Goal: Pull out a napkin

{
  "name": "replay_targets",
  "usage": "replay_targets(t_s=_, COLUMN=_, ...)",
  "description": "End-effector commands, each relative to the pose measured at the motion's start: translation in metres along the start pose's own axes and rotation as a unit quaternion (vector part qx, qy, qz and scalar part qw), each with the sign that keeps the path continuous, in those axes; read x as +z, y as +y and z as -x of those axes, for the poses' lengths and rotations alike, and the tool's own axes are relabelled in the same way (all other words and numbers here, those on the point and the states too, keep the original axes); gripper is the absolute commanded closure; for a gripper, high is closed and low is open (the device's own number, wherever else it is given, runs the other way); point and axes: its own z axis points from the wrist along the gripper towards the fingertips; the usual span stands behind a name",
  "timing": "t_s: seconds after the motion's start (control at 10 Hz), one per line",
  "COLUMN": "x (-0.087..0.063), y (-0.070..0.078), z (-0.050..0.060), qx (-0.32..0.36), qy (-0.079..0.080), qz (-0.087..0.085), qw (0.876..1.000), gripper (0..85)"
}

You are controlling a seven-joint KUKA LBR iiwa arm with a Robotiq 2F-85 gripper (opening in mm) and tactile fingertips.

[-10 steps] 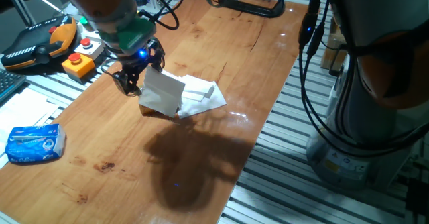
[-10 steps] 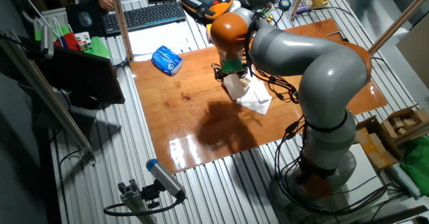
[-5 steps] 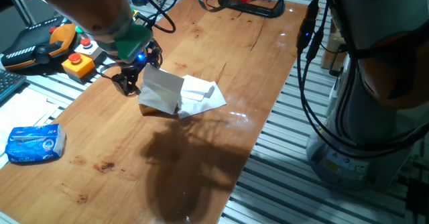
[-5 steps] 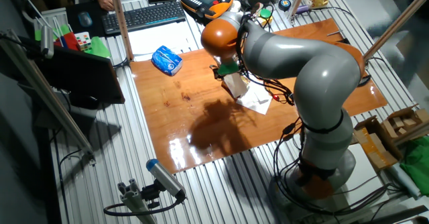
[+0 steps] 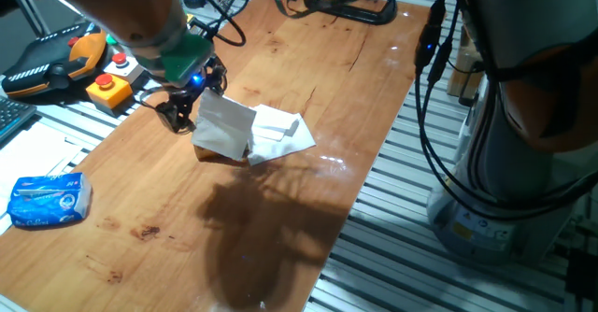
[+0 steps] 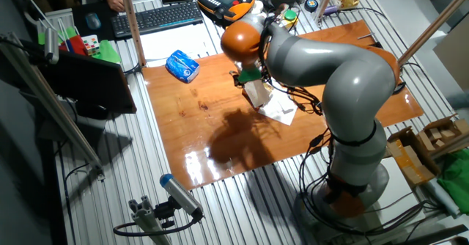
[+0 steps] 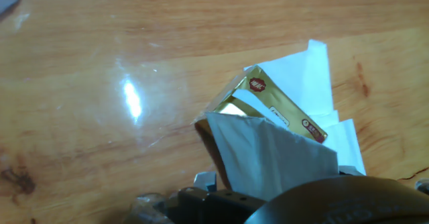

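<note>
While the pincer [image 5: 190, 109] hangs open, the napkin [image 5: 224, 125] stands stiff, white and creased.

Light falls from overhead, bright and fairly even. In one fixed view the arm casts a broad, soft-edged dark shadow on the table [image 5: 271, 228] near the camera, and pale sheen marks the wood to the right. The other fixed view shows a similar shadow and white glare along the near edge. The hand view has a bright glare streak at left; its bottom edge is dark and blurred.
</note>
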Motion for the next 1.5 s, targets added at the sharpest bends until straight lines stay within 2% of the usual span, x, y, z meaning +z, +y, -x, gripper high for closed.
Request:
replay_targets(t_s=0.0, x=-0.005, y=-0.004, z=0.001, qx=-0.001, qy=0.006, qz=-0.002, qw=1.0, gripper=0.0)
replay_targets(t_s=0.1, x=-0.006, y=-0.003, z=0.0, qx=-0.001, qy=0.012, qz=0.007, qw=1.0, gripper=0.3)
replay_targets(t_s=0.2, x=0.004, y=0.002, z=0.0, qx=0.008, qy=-0.002, qz=0.008, qw=1.0, gripper=0.0)
replay_targets(t_s=0.3, x=0.001, y=-0.002, z=0.003, qx=0.004, qy=0.004, qz=0.01, qw=1.0, gripper=0.0)
replay_targets(t_s=0.4, x=-0.002, y=0.0, z=0.001, qx=0.006, qy=0.011, qz=0.023, qw=1.0, gripper=1.0)
replay_targets(t_s=0.5, x=-0.001, y=0.003, z=-0.004, qx=0.015, qy=-0.003, qz=0.014, qw=1.0, gripper=0.0)
replay_targets(t_s=0.6, x=-0.015, y=-0.005, z=-0.005, qx=0.012, qy=0.01, qz=0.011, qw=1.0, gripper=0.0)
replay_targets(t_s=0.7, x=-0.02, y=-0.011, z=-0.003, qx=0.007, qy=0.03, qz=0.034, qw=0.999, gripper=0.0)
replay_targets(t_s=0.8, x=-0.005, y=-0.002, z=-0.002, qx=0.01, qy=0.022, qz=0.036, qw=0.999, gripper=0.0)
replay_targets(t_s=0.9, x=0.008, y=0.006, z=-0.004, qx=0.016, qy=0.005, qz=0.034, qw=0.999, gripper=0.0)
replay_targets(t_s=1.0, x=0.009, y=0.007, z=-0.004, qx=0.016, qy=0.007, qz=0.04, qw=0.999, gripper=0.0)
replay_targets(t_s=1.3, x=0.004, y=0.005, z=-0.004, qx=0.033, qy=0.041, qz=0.084, qw=0.995, gripper=0.0)
replay_targets(t_s=1.4, x=0.002, y=0.005, z=-0.006, qx=0.037, qy=0.047, qz=0.09, qw=0.994, gripper=3.3)
